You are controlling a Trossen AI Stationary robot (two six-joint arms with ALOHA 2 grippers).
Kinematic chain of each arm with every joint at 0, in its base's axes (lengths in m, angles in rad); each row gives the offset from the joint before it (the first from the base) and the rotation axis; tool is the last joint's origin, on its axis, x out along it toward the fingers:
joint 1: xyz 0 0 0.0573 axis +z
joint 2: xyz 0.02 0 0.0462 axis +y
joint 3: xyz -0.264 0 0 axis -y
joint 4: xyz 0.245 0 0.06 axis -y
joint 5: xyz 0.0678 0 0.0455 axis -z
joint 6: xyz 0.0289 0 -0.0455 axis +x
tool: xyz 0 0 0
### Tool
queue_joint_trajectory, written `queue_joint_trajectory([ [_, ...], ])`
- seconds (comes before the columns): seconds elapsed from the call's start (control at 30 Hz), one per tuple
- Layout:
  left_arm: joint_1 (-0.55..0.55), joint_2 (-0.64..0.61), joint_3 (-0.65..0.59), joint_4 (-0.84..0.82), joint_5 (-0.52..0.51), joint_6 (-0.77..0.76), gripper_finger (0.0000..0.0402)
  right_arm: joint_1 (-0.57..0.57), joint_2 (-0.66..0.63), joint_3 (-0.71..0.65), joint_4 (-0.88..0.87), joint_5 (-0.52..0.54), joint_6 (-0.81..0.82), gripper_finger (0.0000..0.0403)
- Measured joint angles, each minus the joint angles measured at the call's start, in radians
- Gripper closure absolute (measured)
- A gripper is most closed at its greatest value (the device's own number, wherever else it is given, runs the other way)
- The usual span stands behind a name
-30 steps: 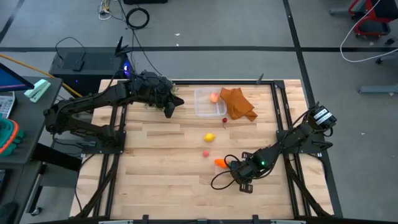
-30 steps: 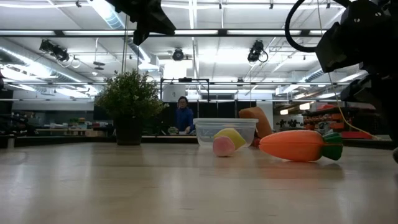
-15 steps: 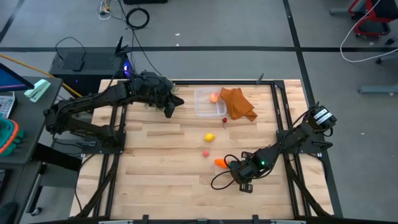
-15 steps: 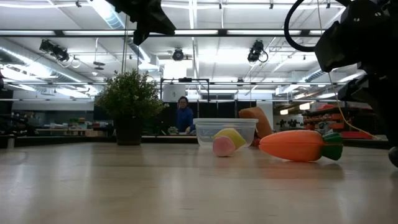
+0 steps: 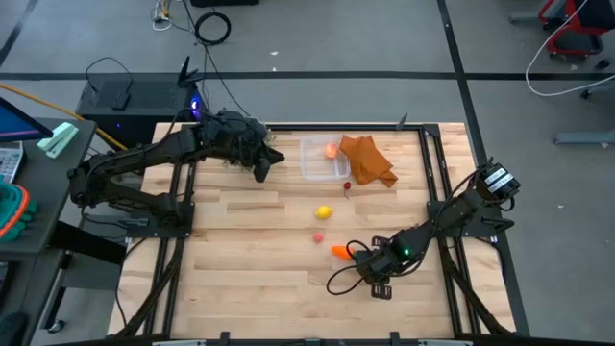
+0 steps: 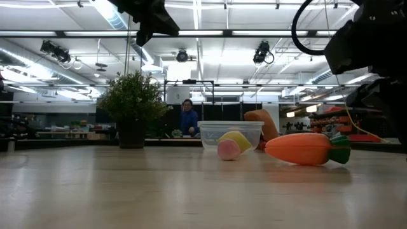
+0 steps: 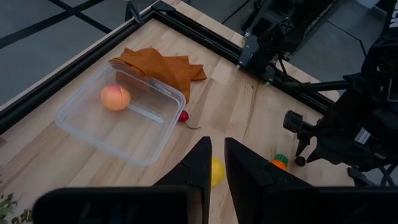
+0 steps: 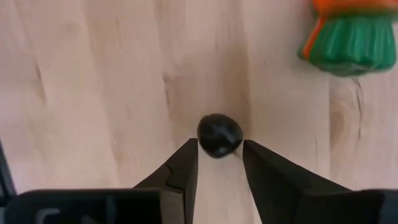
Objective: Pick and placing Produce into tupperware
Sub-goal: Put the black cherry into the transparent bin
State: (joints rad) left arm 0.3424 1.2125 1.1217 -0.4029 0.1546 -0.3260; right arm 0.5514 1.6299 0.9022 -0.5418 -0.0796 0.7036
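Observation:
My right gripper (image 8: 219, 149) is low over the table's near right part (image 5: 380, 281), its fingertips on either side of the tiny dark berry (image 8: 219, 135). The orange carrot (image 5: 341, 252) lies just beside it, and its green top (image 8: 348, 40) shows in the right wrist view. The yellow lemon (image 5: 324, 212), a pink fruit (image 5: 317, 236) and a small red fruit (image 5: 347, 185) lie on the table. The clear tupperware (image 5: 317, 165) holds a pink-orange fruit (image 5: 332, 150). My left gripper (image 5: 263, 171) hangs slightly open and empty above the table, left of the tupperware. My right gripper is opening, with the dark berry between the ends of its two fingers. The fingers point down at the table from above. Whether the berry rests on the wood or is lifted clear cannot be told.
An orange cloth (image 5: 368, 160) lies against the tupperware's right side. A bushy green plant (image 6: 132, 102) stands at the far left under my left arm. A black cable (image 5: 341, 277) loops on the table by my right gripper. A person (image 6: 187, 119) stands far behind the table.
My right gripper has shifted a little: a dark part of it that showed low at the low view's right edge has gone out of that view. The produce and the tupperware have not moved.

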Motion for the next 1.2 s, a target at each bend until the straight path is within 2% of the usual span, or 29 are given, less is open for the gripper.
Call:
queue_joint_trajectory([
  [0.3,0.000,0.000,0.000,0.000,0.000,0.000,0.0349,-0.001,0.000,-0.024,-0.001,-0.003,0.009,0.0287],
  [0.6,0.000,0.000,0.000,-0.001,0.000,0.000,0.0351,-0.002,0.000,-0.024,0.009,-0.001,0.007,0.0301],
  [0.73,0.000,0.000,0.000,-0.001,0.000,0.000,0.0350,-0.002,0.000,-0.024,0.009,-0.002,0.007,0.0327],
  [0.9,0.000,0.000,0.000,-0.001,0.000,0.000,0.0350,-0.002,0.000,-0.024,0.009,-0.005,0.006,0.0393],
  [1.2,0.000,0.000,0.000,-0.001,0.000,0.000,0.0353,-0.002,0.000,-0.024,0.007,-0.042,0.000,0.0402],
])
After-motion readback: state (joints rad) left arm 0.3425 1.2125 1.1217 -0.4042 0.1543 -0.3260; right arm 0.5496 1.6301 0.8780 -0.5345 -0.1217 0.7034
